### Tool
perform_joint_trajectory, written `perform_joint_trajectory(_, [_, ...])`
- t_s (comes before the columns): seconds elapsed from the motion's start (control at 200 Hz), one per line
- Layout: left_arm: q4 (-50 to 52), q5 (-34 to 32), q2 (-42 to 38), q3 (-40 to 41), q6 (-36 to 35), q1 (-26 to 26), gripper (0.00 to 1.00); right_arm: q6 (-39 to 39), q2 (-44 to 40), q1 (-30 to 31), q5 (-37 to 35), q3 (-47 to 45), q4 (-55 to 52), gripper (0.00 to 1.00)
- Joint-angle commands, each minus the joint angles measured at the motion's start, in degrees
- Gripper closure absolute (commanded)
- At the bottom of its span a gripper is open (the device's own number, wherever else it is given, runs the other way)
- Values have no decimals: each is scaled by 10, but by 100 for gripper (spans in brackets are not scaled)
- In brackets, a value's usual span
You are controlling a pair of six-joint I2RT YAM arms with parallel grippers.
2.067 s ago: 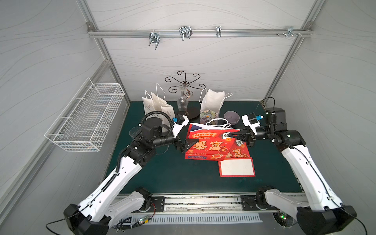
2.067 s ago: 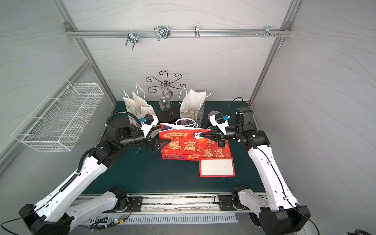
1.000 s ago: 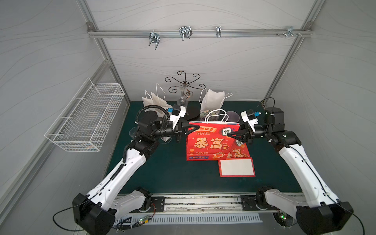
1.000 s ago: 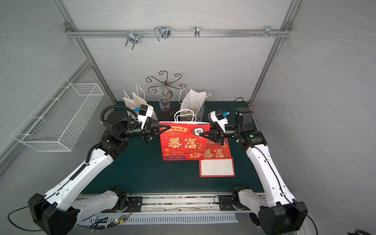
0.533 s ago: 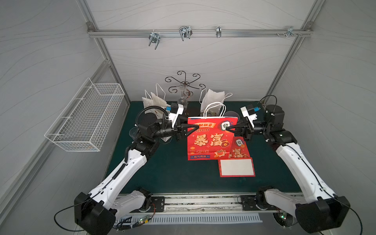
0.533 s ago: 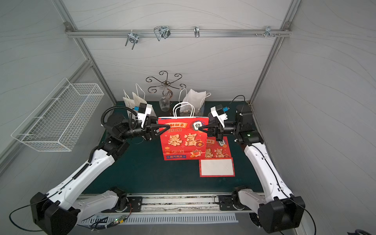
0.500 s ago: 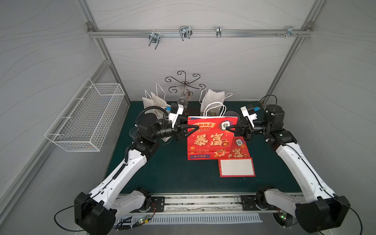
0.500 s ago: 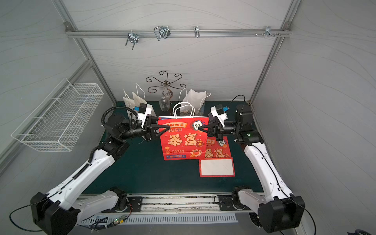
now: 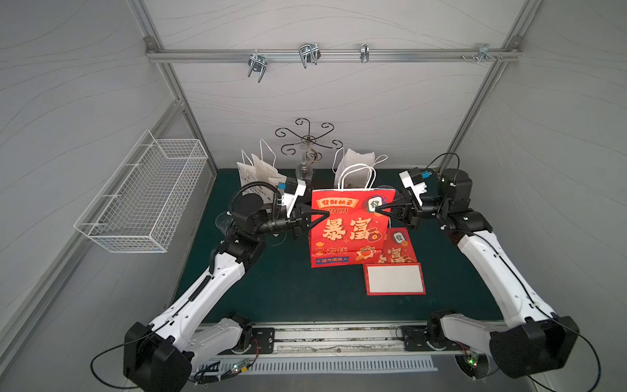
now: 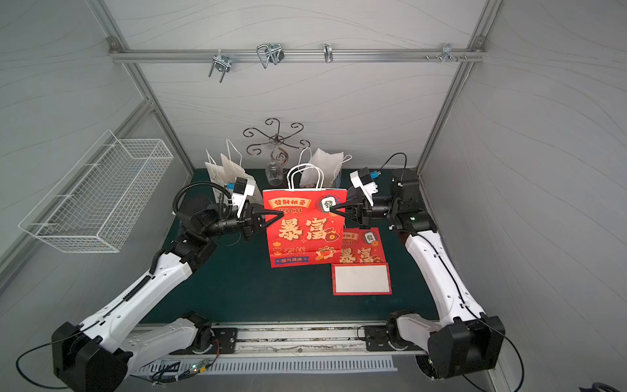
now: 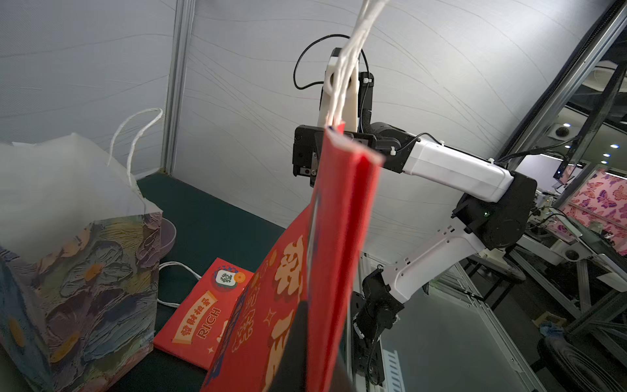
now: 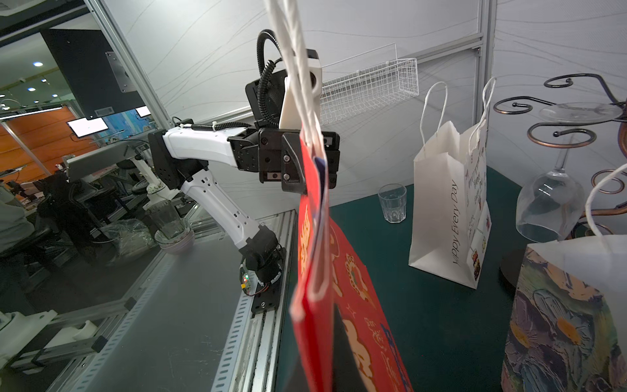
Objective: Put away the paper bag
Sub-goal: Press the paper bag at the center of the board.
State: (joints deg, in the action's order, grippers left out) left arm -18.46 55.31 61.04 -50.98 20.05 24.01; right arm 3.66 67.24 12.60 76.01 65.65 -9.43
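Note:
The red paper bag (image 9: 346, 234) (image 10: 305, 234) hangs upright and folded flat between my two grippers, its white handles pointing up. My left gripper (image 9: 320, 217) (image 10: 276, 215) is shut on the bag's upper left edge. My right gripper (image 9: 380, 211) (image 10: 334, 210) is shut on its upper right edge. In the left wrist view the bag (image 11: 332, 237) runs edge-on out of my left gripper (image 11: 312, 339). The right wrist view shows the bag (image 12: 315, 271) the same way in my right gripper (image 12: 334, 339). I cannot tell whether its bottom edge touches the table.
A second red bag (image 9: 395, 251) lies flat on the green table, right of the held one. White paper bags (image 9: 261, 173), a floral bag (image 9: 356, 163) and a wine-glass rack (image 9: 307, 139) stand at the back. A wire basket (image 9: 146, 200) hangs on the left wall, hooks (image 9: 307, 54) on the overhead rail. A tumbler (image 9: 222, 220) stands by my left arm.
The red bag has gone from tilting back in my right gripper to hanging upright, and my left gripper has closed on it. In the last half second it barely moved.

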Motion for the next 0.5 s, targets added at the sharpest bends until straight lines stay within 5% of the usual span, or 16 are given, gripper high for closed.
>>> perform_joint_trajectory(0.0, [5, 3, -19, 0, -22, -3, 79, -18, 3, -3, 12, 20, 17, 100])
perform_joint_trajectory(0.07, [26, -3, -28, 7, -37, -3, 59, -30, 3, -4, 12, 21, 29, 100])
perform_joint_trajectory(0.16, [55, -1, -37, 18, -60, -3, 56, -35, 6, -5, 11, 25, 31, 100])
perform_joint_trajectory(0.355, [77, 27, -40, 20, -85, -3, 100, -44, 12, -4, 10, 32, 40, 100])
perform_joint_trajectory(0.495, [75, 30, -41, 21, -85, -3, 100, -52, 15, -4, 9, 35, 48, 100])
